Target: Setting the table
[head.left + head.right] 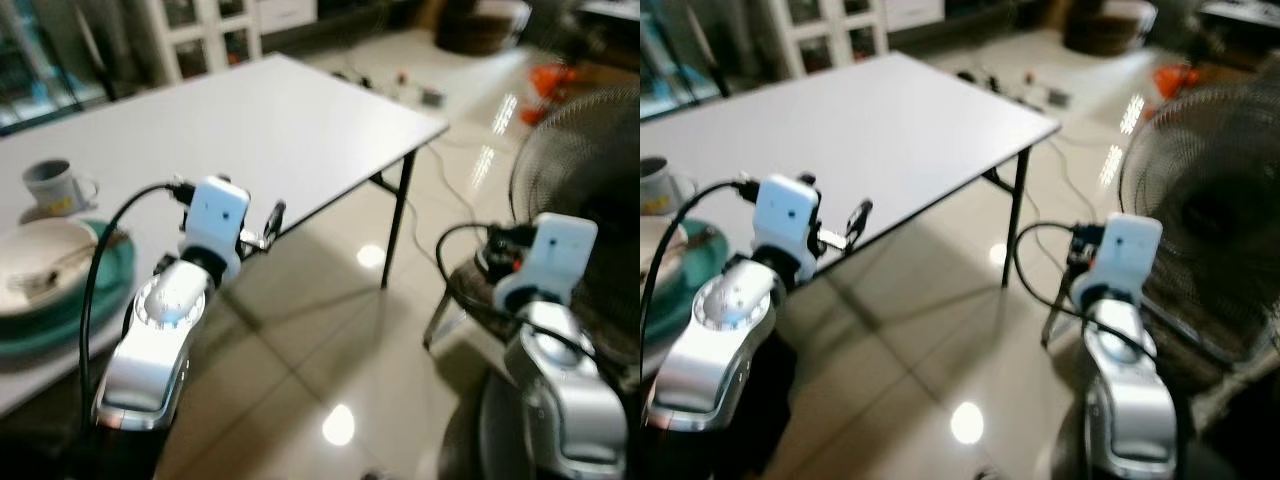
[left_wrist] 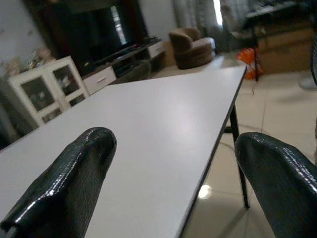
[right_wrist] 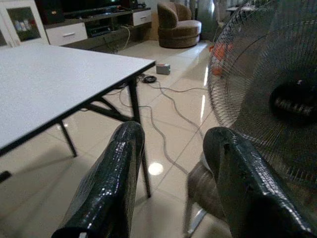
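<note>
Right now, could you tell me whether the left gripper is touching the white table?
Apart. In the left wrist view the left gripper hangs open, the left finger above the table and the right one out past its edge, its bare top showing through the gap between them.

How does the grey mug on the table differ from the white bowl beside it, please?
The grey mug is small and upright with a side handle and stands directly on the white table; the white bowl is wider and shallower, sits on a teal plate, and holds a utensil. Both stand near the table's left end.
</note>
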### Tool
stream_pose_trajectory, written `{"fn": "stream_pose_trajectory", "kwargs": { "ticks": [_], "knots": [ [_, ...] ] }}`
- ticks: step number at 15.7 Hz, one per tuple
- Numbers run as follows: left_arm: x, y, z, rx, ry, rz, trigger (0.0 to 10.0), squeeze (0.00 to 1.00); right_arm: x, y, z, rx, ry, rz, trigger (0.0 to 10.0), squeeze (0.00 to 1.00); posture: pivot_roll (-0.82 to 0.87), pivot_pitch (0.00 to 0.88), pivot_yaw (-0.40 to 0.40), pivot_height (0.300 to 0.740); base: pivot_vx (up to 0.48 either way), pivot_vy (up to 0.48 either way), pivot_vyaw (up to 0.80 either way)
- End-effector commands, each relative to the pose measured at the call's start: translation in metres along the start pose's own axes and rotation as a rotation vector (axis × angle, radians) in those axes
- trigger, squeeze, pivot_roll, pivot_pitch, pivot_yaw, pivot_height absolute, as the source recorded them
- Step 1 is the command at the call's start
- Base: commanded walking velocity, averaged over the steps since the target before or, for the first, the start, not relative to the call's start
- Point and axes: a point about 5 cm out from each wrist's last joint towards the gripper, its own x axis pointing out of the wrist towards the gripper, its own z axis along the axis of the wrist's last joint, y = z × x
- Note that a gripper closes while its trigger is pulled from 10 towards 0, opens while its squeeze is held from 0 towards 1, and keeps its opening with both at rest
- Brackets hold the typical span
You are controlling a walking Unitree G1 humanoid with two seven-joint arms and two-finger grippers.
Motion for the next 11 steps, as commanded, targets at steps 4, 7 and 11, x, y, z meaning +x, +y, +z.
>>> {"fn": "stream_pose_trajectory", "kwargs": {
  "ticks": [4, 7, 11],
  "knots": [
    [0.0065, -0.0022, 0.0024, 0.074, -0.034, -0.035, 10.0, 0.0, 0.0, -0.0011, 0.0043, -0.005, -0.005, -0.013, 10.0, 0.0, 0.01, 0.015, 0.029, 0.74, 0.0, 0.337, -0.77],
    [0.0094, -0.0025, 0.0032, 0.073, -0.037, -0.031, 10.0, 0.0, 0.0001, -0.0008, 0.0055, 0.0, -0.006, -0.025, 10.0, 0.0, 0.01, 0.018, 0.033, 0.74, 0.0, -0.48, -0.77],
    [0.0084, 0.0018, 0.0002, 0.002, -0.023, 0.024, 10.0, 0.0, 0.0019, 0.0024, 0.0053, 0.002, -0.001, -0.017, 10.0, 0.0, 0.02, 0.02, 0.029, 0.74, 0.0, -0.24, -0.77]
  ]
}}
